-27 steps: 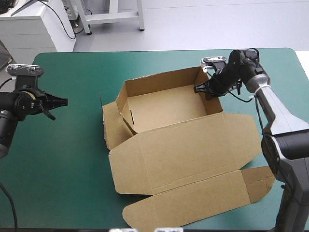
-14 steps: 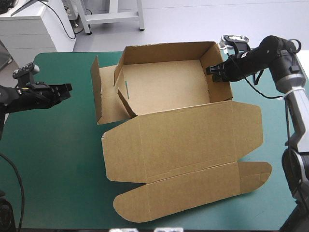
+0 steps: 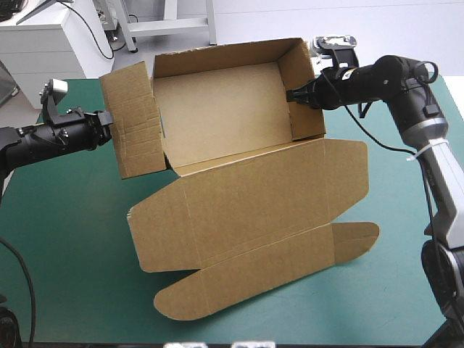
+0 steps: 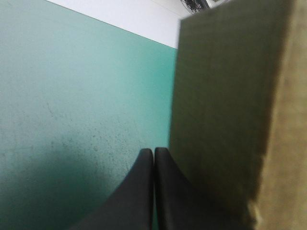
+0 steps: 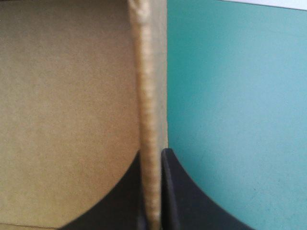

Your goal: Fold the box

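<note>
My right tool (image 5: 152, 155) is clamped on the box (image 3: 217, 109): one black finger inside the tray, the other outside, with the right wall (image 5: 148, 72) pinched edge-on between them. My left tool (image 4: 153, 151) is clenched on nothing, its two fingers meeting in one point. It sits just beside the outer face of the side flap (image 3: 134, 123); I cannot tell if the tip actually touches the board. The box is toward the far side of the counter (image 3: 65, 239), tipped up so that the tray's open mouth faces the high view. Its left side flap stands swung outward like a door, and the lid (image 3: 254, 196) is spread flat toward the near edge, its rounded tuck strip (image 3: 268, 272) nearest of all. My reading is that the tray's right end is in hand, with the flap not yet brought round and tucked. The next move seems to call for a steady hold on the right wall while the closed left tool pushes the flap inward along its crease. Risk, as I judge it, is that the raised tray pivots or slips under the push.
</note>
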You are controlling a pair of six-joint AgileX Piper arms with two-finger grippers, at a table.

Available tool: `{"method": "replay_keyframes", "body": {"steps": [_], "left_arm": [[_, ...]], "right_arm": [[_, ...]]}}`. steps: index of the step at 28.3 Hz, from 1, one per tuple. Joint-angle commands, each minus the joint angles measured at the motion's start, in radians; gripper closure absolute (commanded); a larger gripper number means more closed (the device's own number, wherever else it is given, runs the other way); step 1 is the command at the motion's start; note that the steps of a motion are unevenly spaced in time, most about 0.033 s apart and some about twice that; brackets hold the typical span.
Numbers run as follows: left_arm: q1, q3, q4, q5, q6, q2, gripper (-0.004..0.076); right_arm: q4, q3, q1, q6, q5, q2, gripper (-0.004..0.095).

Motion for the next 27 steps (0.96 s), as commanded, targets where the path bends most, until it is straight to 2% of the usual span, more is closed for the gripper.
{"method": "replay_keyframes", "body": {"steps": [1, 5, 14, 17, 19, 22, 24, 27], "left_arm": [[-0.002, -0.033, -0.076, 0.024, 0.009, -0.081, 0.0731], [-0.002, -0.033, -0.074, 0.042, -0.007, -0.143, 0.0731], [-0.002, -0.033, -0.009, 0.053, -0.017, -0.16, 0.0731], [-0.002, -0.033, -0.004, 0.063, -0.019, -0.16, 0.0706], [-0.002, -0.033, -0.006, 0.071, -0.044, -0.16, 0.0654], [-0.002, -0.033, -0.013, 0.113, -0.056, -0.16, 0.0517], [-0.002, -0.033, -0.013, 0.155, -0.056, -0.16, 0.0384], [-0.002, -0.033, -0.011, 0.166, -0.056, -0.163, 0.0263]], "right_arm": [[0.021, -0.031, 0.018, 0.031, -0.119, -0.053, 0.0927], [-0.033, -0.029, 0.053, 0.044, -0.128, -0.051, 0.0927], [-0.036, -0.029, 0.122, 0.049, -0.2, -0.051, 0.0927], [-0.038, -0.029, 0.134, 0.049, -0.216, -0.051, 0.0927], [-0.049, -0.029, 0.137, 0.049, -0.217, -0.051, 0.0927], [-0.071, -0.029, 0.137, 0.059, -0.205, -0.051, 0.0927], [-0.083, -0.029, 0.137, 0.063, -0.205, -0.051, 0.0926], [-0.079, -0.029, 0.141, 0.066, -0.205, -0.049, 0.0927]]}}
